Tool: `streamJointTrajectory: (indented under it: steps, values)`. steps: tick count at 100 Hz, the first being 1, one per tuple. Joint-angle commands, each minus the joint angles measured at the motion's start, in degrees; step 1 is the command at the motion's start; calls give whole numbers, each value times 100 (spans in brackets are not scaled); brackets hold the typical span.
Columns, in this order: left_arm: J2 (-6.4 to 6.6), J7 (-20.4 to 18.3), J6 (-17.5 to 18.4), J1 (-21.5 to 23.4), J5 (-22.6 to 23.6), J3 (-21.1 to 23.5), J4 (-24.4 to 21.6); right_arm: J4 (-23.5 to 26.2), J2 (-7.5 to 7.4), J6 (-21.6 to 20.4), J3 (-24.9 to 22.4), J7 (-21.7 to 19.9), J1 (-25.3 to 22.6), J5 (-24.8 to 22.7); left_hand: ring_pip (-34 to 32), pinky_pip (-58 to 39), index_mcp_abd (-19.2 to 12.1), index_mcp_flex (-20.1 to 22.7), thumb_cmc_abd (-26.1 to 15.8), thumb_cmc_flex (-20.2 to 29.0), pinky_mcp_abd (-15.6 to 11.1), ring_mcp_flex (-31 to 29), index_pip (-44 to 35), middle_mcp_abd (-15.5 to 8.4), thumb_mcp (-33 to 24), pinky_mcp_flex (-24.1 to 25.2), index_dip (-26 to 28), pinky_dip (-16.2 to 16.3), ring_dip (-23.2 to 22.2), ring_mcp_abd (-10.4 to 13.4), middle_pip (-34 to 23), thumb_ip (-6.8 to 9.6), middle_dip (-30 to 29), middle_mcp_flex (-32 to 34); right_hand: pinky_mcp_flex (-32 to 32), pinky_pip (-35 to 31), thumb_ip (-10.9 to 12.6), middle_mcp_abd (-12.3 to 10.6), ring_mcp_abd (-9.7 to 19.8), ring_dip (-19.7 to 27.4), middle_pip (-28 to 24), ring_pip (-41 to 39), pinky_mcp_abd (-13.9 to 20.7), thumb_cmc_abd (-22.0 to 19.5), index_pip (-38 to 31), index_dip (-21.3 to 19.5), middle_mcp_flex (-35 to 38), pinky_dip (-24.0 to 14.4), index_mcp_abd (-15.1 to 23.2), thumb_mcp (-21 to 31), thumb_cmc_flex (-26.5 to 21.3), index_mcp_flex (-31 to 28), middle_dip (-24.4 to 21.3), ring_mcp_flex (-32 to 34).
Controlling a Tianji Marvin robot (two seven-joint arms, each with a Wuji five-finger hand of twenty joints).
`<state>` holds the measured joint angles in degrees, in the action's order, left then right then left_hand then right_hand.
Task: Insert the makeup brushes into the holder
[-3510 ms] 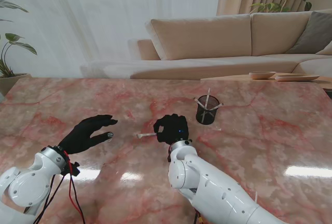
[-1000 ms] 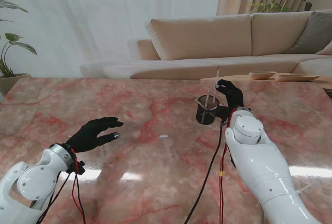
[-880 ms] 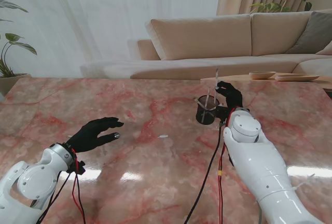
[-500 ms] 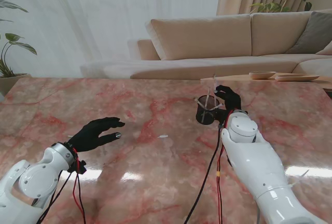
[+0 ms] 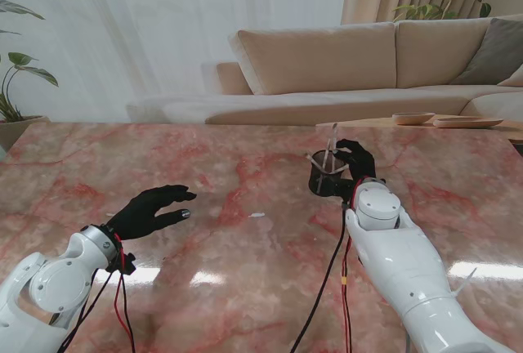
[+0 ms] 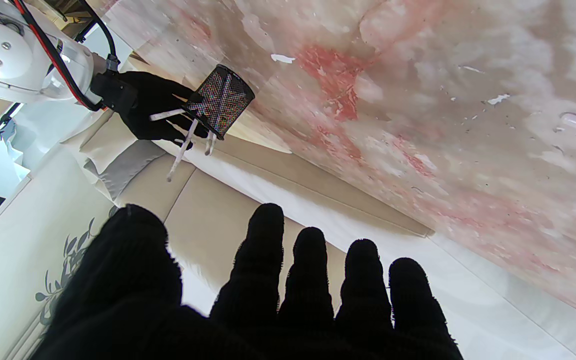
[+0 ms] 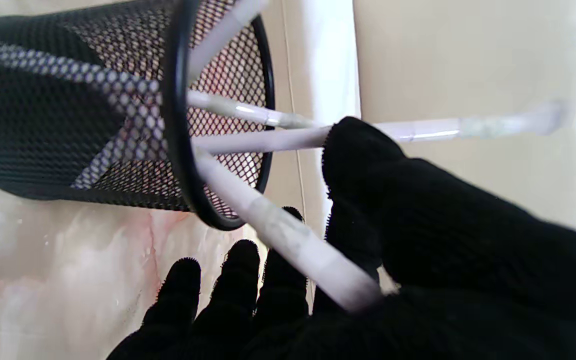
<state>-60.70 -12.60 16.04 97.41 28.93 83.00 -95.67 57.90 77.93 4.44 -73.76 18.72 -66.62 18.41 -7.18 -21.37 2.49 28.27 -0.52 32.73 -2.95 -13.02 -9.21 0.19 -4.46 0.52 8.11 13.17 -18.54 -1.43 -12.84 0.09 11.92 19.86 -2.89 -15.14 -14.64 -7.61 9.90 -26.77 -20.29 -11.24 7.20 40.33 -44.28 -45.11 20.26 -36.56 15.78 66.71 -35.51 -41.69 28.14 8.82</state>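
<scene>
Right hand pinches brush dipped into holder; left hand hovers, fingers spread

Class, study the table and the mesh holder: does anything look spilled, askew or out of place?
The brushes lean at crossed angles in the upright mesh holder, normal for a loose cup. Apart from a white stick lying near the left hand, the only stray thing is a small white fleck on the marble table, too small to identify.

Surface: pink-and-cream marble, red veining, glossy white glare patches. Holder: black wire mesh, black rim. Brushes: white handles, pale throughout. Left hand and right hand: black knit gloves on the fingers. Arms: glossy white shells; cables red and black. Sofa: beige, one grey cushion. Curtains white and tan. Plants green.
</scene>
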Motion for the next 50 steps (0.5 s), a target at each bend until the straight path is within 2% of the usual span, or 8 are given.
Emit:
streamJointTrajectory:
  steps: [1,8,15,23,28,32,41,50]
  values:
    - [1,1,-17,41,2,-6,17,-65,6,19,24,-44,-30,3,136,181,-200,50,-70,92,-100,196,-55,-97,196,15,57,-71,57,263,141,-43,-68,-206,-36,-72,180,-43,71,79,32,81,77,151,114,57,-153,-5,124,133,193,206,19,-238]
    - [1,-2,-9,38,-2,-8,22,-93,0,31,55,-16,-19,-117,137,183,-193,49,-71,96,-102,196,-55,-90,193,15,57,-71,58,261,141,-42,-68,-209,-34,-70,326,-37,51,-15,27,153,58,94,658,-65,-212,32,-47,192,412,331,72,-232]
    - [2,-3,-1,33,-4,-8,28,-117,-5,42,69,-9,-8,-186,137,186,-200,48,-69,96,-101,197,-55,-92,194,14,57,-71,57,260,141,-43,-68,-211,-41,-85,856,-33,35,-35,56,186,48,-80,1487,52,-294,48,-388,240,754,389,72,-241]
    - [1,1,4,30,-3,-7,33,-138,-12,23,75,-15,-1,-226,136,188,-195,50,-66,100,-95,198,-56,-85,191,15,58,-69,57,254,141,-42,-68,-211,-42,-82,891,-32,28,-51,55,188,44,-132,1618,37,-314,58,-433,102,783,395,75,-250]
    - [2,0,2,31,-2,-6,34,-151,-19,5,85,-20,1,-275,136,188,-196,54,-69,97,-104,199,-58,-95,192,13,59,-69,57,256,141,-43,-68,-210,-45,-95,523,-27,9,-75,42,169,34,-18,1326,-106,-275,54,-271,-51,635,321,79,-243]
    - [2,-2,2,32,-2,-5,34,-159,-21,-1,92,-10,1,-310,138,192,-196,51,-66,99,-103,204,-57,-95,191,16,58,-69,57,258,144,-43,-69,-215,-52,-121,192,-25,-2,-84,22,137,32,163,538,-254,-222,36,119,-188,471,276,89,-237]
    - [1,3,7,32,-1,-7,37,-243,20,-79,111,173,36,-381,140,194,-203,49,-59,100,-96,205,-56,-98,191,14,58,-68,59,260,145,-44,-70,-216,-65,-205,76,-40,-37,-142,-102,-37,26,271,-367,-941,9,-44,695,-325,310,-274,152,-186]
    - [1,8,16,29,-1,-10,44,-259,15,-98,120,200,27,-458,139,194,-191,46,-55,106,-100,203,-56,-93,187,14,58,-65,58,260,143,-43,-69,-216,-96,-269,57,-66,-85,-82,-128,-170,12,224,-161,-1093,201,-134,793,-483,271,-609,167,-172]
